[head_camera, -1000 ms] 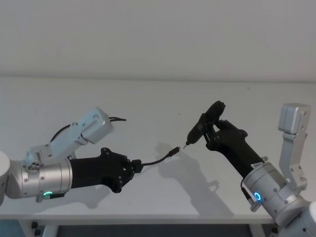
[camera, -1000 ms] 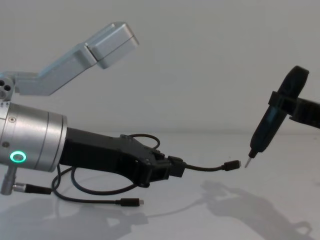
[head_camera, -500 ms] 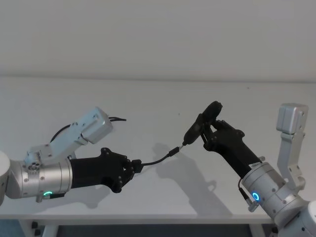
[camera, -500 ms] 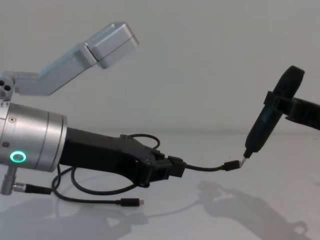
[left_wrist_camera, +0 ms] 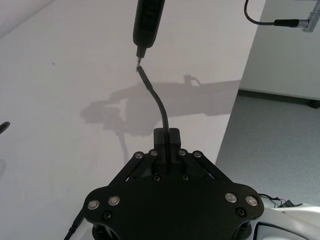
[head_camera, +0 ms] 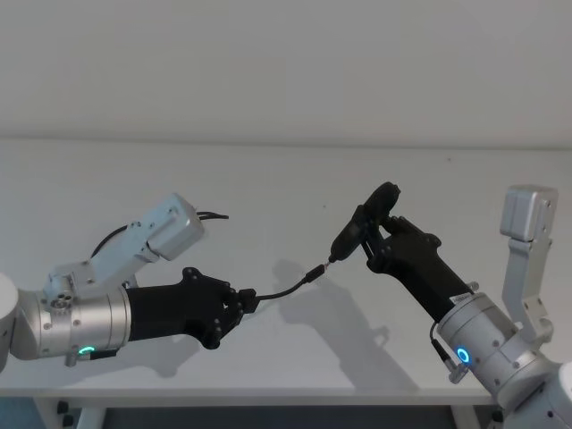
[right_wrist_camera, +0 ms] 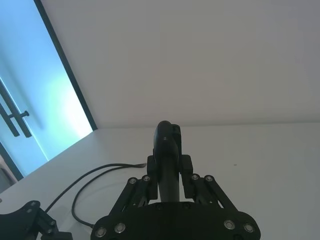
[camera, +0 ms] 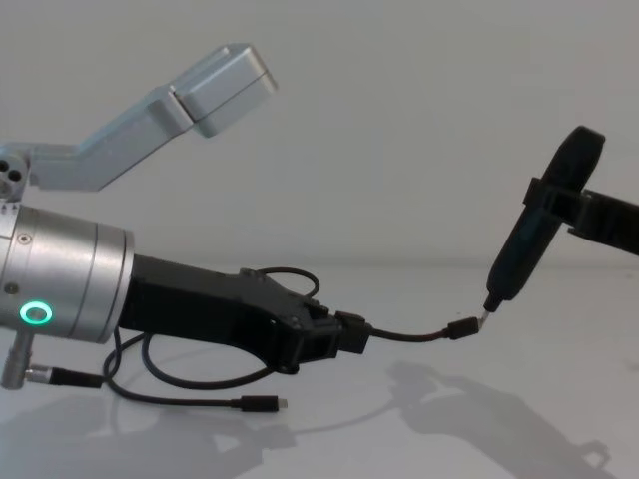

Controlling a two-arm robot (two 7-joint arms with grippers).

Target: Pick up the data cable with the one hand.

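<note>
Black and thin, the data cable (head_camera: 284,290) sits clamped in the left gripper (head_camera: 239,304), whose two fingers are closed tight on it at the lower left of centre in the head view. From that grip the cable's free length runs out toward the centre of the frame, curving gently upward, so its long axis lies from lower left to upper right and its plug (head_camera: 313,273) points at the right arm. In the chest view the cable (camera: 404,336) leaves the gripper (camera: 344,334) near the middle of the frame, dips slightly, then rises to its plug (camera: 462,328) at centre right, held off the white table (camera: 559,329). The rest of the cable loops on the table behind and below the left arm, with a second plug (camera: 262,403) lying flat at lower left of centre. The right gripper (head_camera: 380,239) is closed around a black pen-shaped tool (head_camera: 362,223), which tilts down to the left; its thin metal tip (camera: 485,314) touches or very nearly touches the raised plug. In the left wrist view the tool (left_wrist_camera: 149,22) hangs at the top centre, its tip meeting the cable's end (left_wrist_camera: 141,72). No writing or brand mark can be read anywhere.
</note>
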